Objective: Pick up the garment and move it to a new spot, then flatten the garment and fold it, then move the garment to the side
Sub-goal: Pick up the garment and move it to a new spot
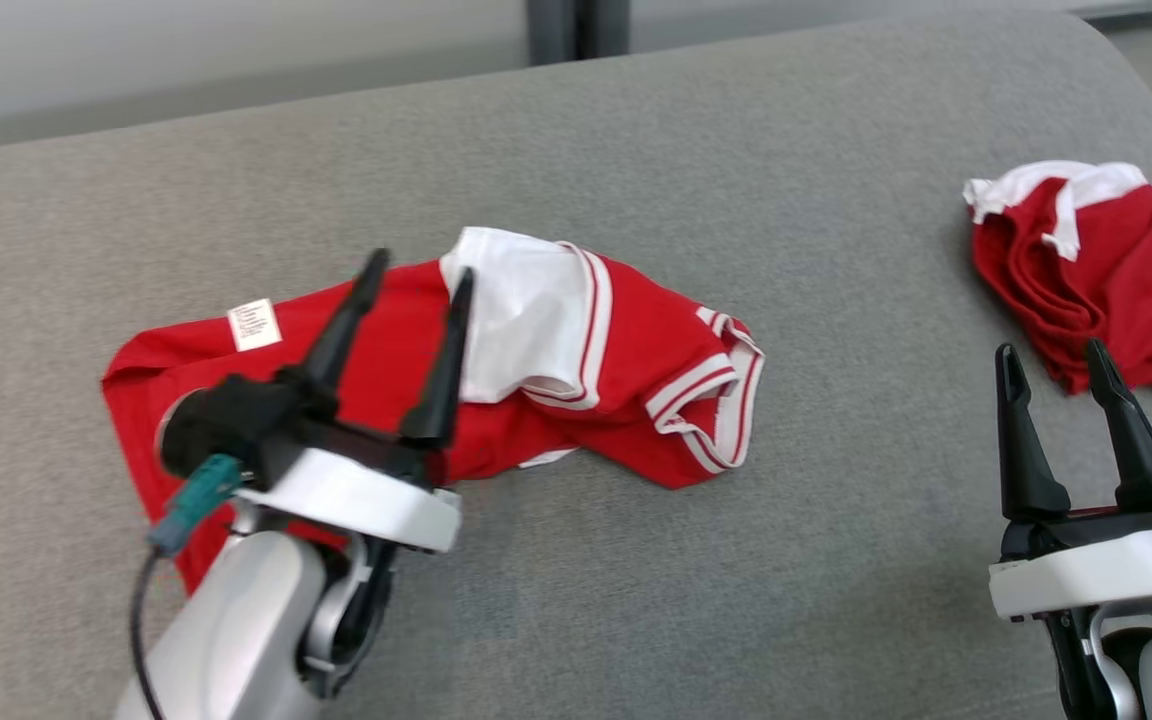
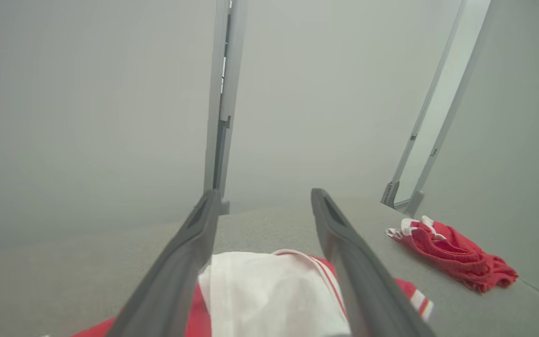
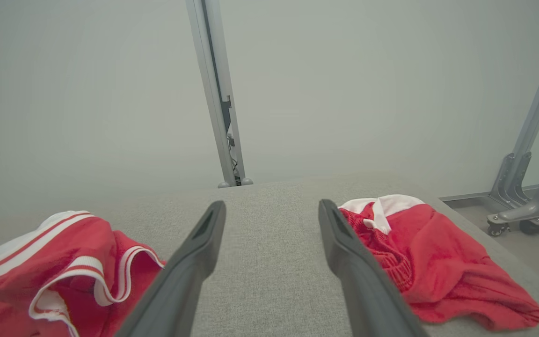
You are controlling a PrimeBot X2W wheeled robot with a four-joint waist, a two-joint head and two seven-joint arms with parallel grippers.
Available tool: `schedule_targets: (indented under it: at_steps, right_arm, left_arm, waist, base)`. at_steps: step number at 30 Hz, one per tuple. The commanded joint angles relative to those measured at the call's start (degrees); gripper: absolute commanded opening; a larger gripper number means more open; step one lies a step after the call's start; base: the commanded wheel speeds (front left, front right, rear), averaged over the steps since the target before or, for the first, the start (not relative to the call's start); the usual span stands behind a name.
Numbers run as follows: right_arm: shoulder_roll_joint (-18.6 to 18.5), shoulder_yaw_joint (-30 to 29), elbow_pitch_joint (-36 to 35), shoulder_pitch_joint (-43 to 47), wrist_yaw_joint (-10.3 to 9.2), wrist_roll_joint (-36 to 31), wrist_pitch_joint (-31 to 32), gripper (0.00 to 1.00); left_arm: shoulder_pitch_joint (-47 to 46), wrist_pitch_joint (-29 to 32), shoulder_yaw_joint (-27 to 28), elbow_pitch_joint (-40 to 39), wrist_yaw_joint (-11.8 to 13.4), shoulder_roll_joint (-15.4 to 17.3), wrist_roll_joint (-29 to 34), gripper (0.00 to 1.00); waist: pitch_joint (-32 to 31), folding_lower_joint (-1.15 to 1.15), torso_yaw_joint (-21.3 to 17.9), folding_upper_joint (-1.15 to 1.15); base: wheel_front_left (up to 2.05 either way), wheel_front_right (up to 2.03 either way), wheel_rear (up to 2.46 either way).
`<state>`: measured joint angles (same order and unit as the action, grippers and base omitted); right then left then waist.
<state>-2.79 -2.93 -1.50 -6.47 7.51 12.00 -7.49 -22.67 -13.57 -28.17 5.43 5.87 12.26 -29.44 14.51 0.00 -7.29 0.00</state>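
Grey fabric surface (image 1: pixel 636 150) | left end effector (image 1: pixel 420 265) splayed over garment (image 1: pixel 636 330)

Right of the rumpled red garment (image 1: pixel 626 340), a broad strip of bare grey cushion (image 1: pixel 856 420) lies open as far as a second red bundle (image 1: pixel 1086 270) (the other obstacle). Behind the garment, the cushion is bare to its back edge.

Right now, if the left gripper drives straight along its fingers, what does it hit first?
Likely nothing near: the left gripper points almost level, over the red-and-white garment and grey cushion toward the pale wall. Depth unclear; it may brush the garment's white fold.
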Motion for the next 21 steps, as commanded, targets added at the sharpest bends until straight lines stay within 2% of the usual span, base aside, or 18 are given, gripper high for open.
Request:
schedule_targets:
  at_steps: [1, 13, 21]
  right_arm:
    - [-0.28, -0.24, -0.45, 0.73, -0.05, -0.72, 0.78, 1.0]
    - [-0.28, 1.41, 0.7, 2.46, -0.04, -3.64, 3.47, 1.0]
    - [-0.28, 2.47, 1.35, 4.06, -0.04, -4.36, 4.67, 1.0]
  left_arm:
    - [1.6, -0.45, 2.01, -0.04, 0.8, 1.45, -0.96, 1.0]
    - [10.84, -1.5, 12.19, -0.41, 1.79, 7.5, -4.51, 1.0]
    - [16.99, -1.44, 13.34, -3.36, 2.38, 9.49, -4.39, 1.0]
  waist:
    - [-2.29, 0.0, 2.82, 0.0]
    - [-7.51, 0.0, 8.16, 0.0]
    - [-10.49, 0.0, 9.48, 0.0]
  base:
    - [0.0, 0.0, 0.0]
    - [0.0, 0.0, 0.0]
    - [0.0, 0.0, 0.0]
